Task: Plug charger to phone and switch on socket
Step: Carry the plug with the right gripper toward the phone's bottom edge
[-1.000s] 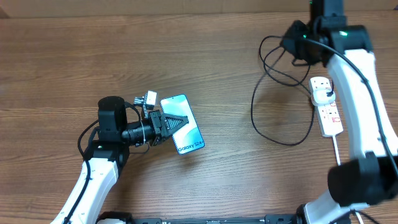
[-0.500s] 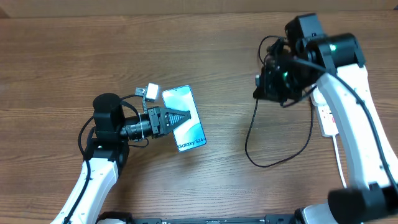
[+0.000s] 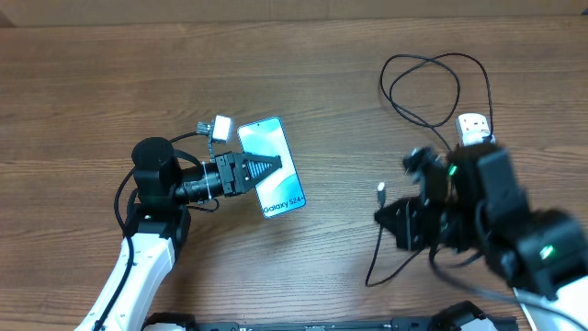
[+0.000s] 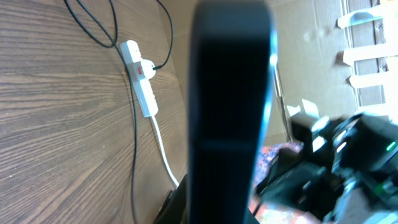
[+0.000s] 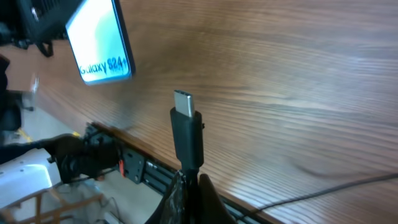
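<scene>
1. Wooden table: the left arm stretches level toward the right. The left gripper is clamped on the phone, whose screen faces up.
2. The charger is right of the phone. The right gripper pinches it just below its tip.
3. The right arm is raised high and half hides the socket.

We've got two arms on this rig. The left arm, lower left of the overhead shot, is a smooth white link with a fat black round joint and thin black cables looping beside it. The left gripper is black with ribbed, triangular fingers, and there's a little white-grey box just above it. The right arm, lower right, is mostly chunky black housings with small green lights.
</scene>
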Motion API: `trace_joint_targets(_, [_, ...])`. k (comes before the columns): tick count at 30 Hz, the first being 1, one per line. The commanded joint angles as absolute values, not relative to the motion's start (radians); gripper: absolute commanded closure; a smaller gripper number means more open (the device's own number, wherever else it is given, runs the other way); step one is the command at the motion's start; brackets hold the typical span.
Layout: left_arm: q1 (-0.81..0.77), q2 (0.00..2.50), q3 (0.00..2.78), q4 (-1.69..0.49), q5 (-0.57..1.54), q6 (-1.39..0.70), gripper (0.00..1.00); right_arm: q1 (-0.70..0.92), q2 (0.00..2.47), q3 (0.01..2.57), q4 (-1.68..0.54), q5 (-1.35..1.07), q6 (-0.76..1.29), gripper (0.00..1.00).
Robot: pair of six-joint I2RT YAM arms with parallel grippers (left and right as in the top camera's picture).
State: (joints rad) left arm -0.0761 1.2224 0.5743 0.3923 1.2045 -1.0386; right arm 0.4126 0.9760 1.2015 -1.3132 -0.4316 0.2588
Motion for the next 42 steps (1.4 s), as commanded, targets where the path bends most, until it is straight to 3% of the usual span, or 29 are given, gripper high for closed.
trace_joint_targets(1, [-0.071,1.217,0.58,0.414,1.217,-1.055,0.96,0.488,0.915,1.062,-1.226,-0.475,0.361,0.96])
trace_joint_targets(14, [-0.072,1.217,0.58,0.499,1.224,-1.06,0.96,0.799,1.081,0.953,-0.901,-0.503,0.425,0.96])
trace_joint_targets(29, [-0.072,1.217,0.58,0.498,1.237,-1.063,0.96,0.81,1.187,0.953,-0.725,-0.544,0.445,0.96])
trace_joint_targets(42, [-0.072,1.217,0.58,0.499,1.301,-1.042,0.96,0.809,1.187,0.953,-0.704,-0.533,0.441,0.96])
